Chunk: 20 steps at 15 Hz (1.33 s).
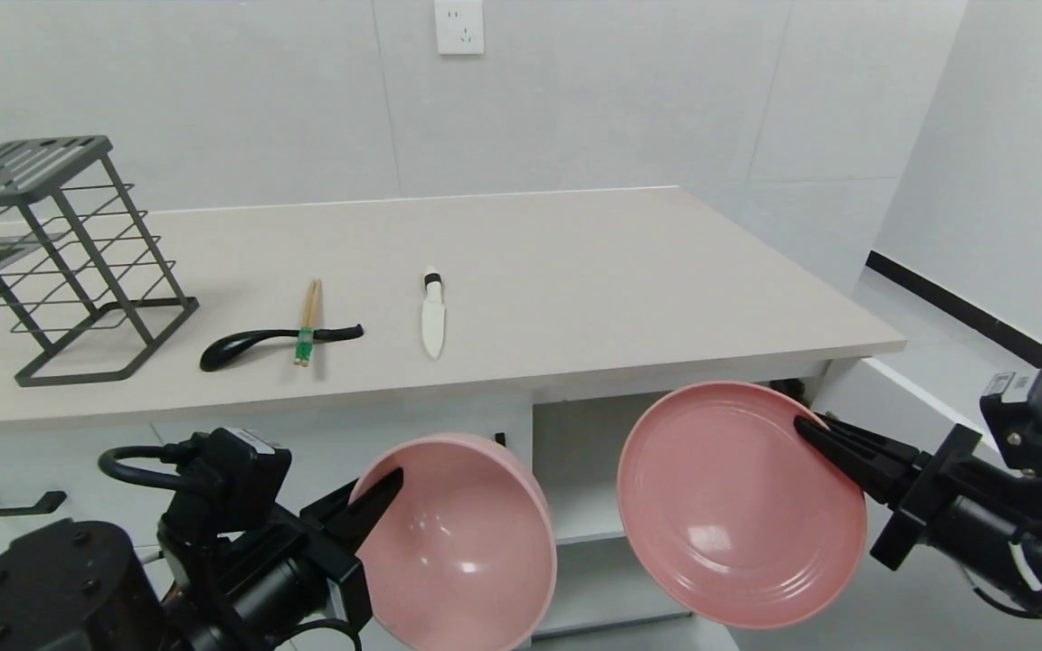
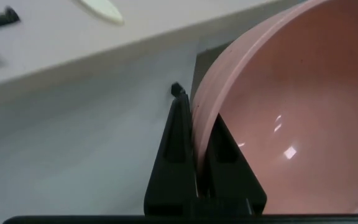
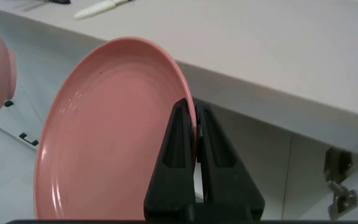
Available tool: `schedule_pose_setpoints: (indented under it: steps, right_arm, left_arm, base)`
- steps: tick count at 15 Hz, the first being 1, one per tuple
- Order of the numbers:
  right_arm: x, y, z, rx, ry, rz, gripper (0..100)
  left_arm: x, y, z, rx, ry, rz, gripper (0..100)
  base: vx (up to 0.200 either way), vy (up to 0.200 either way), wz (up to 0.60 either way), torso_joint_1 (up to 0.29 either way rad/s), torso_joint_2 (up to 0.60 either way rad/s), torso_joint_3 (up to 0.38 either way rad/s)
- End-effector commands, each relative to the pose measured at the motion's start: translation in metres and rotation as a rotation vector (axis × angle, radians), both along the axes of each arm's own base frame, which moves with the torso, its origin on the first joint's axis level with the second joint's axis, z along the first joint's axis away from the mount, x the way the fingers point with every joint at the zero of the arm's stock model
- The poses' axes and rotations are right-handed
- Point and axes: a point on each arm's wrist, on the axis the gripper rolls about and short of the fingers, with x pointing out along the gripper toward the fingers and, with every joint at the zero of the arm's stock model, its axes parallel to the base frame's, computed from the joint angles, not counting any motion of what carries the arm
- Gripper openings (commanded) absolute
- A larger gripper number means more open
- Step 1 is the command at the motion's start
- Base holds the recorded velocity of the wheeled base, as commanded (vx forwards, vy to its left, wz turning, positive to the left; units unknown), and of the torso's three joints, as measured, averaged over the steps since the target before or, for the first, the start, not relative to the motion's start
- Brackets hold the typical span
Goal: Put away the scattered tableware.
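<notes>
Tableware is split two ways from where I stand: two pieces are up in the robot's grip and three lie on the counter (image 1: 575,262). The left gripper (image 1: 390,484) is clamped on the rim of a pink bowl (image 1: 467,551), one finger inside the rim and one outside. The bowl hangs tipped on its side below the counter's front edge, its hollow facing back toward the robot. The right gripper (image 1: 812,432) pinches the rim of a pink plate (image 1: 729,506) the same way, fingers narrow with only the rim's thickness between them. That plate stands nearly on edge, its upper face turned toward the robot, in front of the open cabinet (image 1: 575,488) under the counter. Bowl and plate sit side by side, near each other but apart, the bowl on the left. Up on the counter, a black spoon (image 1: 241,344) lies with a pair of chopsticks (image 1: 307,316) crossing over its handle. A white-bladed knife (image 1: 433,321) lies to the right of them, apart. A dark wire rack (image 1: 60,262) stands at the counter's left end, near the spoon's scoop end but not touching it.
</notes>
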Motion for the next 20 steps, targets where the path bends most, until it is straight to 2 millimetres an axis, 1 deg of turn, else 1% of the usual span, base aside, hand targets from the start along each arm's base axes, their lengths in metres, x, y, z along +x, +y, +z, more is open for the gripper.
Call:
schedule_pose_setpoints:
  steps: [1, 7, 13, 18, 20]
  right_arm:
    - [0.000, 0.000, -0.001, -0.001, 0.003, 0.001, 0]
    - [0.004, 0.000, -0.005, -0.010, 0.026, -0.008, 0]
    - [0.005, 0.000, -0.008, -0.014, 0.039, -0.011, 0]
    - [0.015, -0.003, -0.023, -0.038, 0.112, -0.039, 0]
    - [0.023, -0.006, -0.036, -0.057, 0.177, -0.066, 0]
  left_arm:
    - [0.001, -0.001, -0.004, 0.015, 0.016, 0.000, 0]
    - [0.002, -0.002, -0.007, 0.024, 0.025, 0.000, 0]
    - [0.003, -0.003, -0.009, 0.033, 0.035, 0.000, 0]
    - [0.004, -0.008, -0.019, 0.068, 0.069, -0.012, 0]
    - [0.006, -0.010, -0.024, 0.083, 0.086, -0.012, 0]
  base:
    - [0.000, 0.000, 0.00, -0.251, 0.49, 0.227]
    - [0.000, 0.000, 0.00, -0.249, 0.43, 0.200]
    - [0.000, 0.000, 0.00, -0.242, 0.32, 0.122]
    - [0.000, 0.000, 0.00, -0.043, 0.22, 0.074]
    - [0.000, 0.000, 0.00, -0.004, 0.03, 0.016]
